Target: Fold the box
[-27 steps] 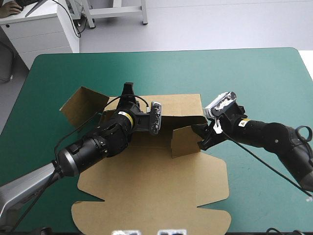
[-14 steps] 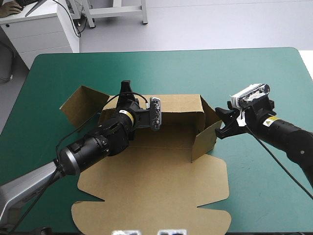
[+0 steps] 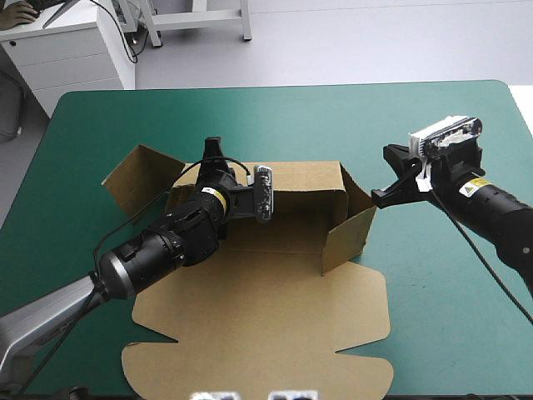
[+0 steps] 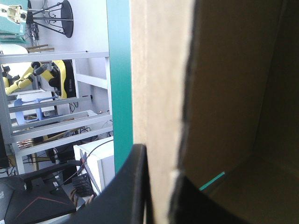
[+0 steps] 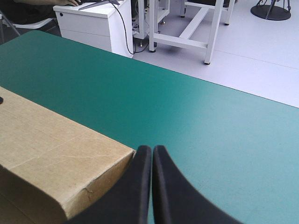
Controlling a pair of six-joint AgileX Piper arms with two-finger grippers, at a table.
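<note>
On the table's teal-green cover (image 3: 333, 117) the box (image 3: 266, 317), a cut sheet of brown board, lies about the middle and reaches toward 6 o'clock, where its broad scalloped part rests flat. At the box's 10 o'clock a loose side flap (image 3: 141, 175) stands tilted outward, partly off the cover. Just beside it, at 11 o'clock, the left gripper (image 3: 214, 150) is clamped on the left end of the raised far wall (image 3: 300, 177). In the left wrist view its two black fingers (image 4: 135, 186) are all but together with the board edge (image 4: 161, 116) between them, one finger outside the wall, the other inside the tray. At the box's 3 o'clock the other side flap (image 3: 346, 240) stands upright, swung slightly outward. Near it, toward 2 o'clock, the right gripper (image 3: 393, 177) hangs over bare cover, apart from the board. In the right wrist view its fingers (image 5: 152, 154) meet in one point, clenched on nothing, with the box's corner (image 5: 51, 154) just beside them.
</note>
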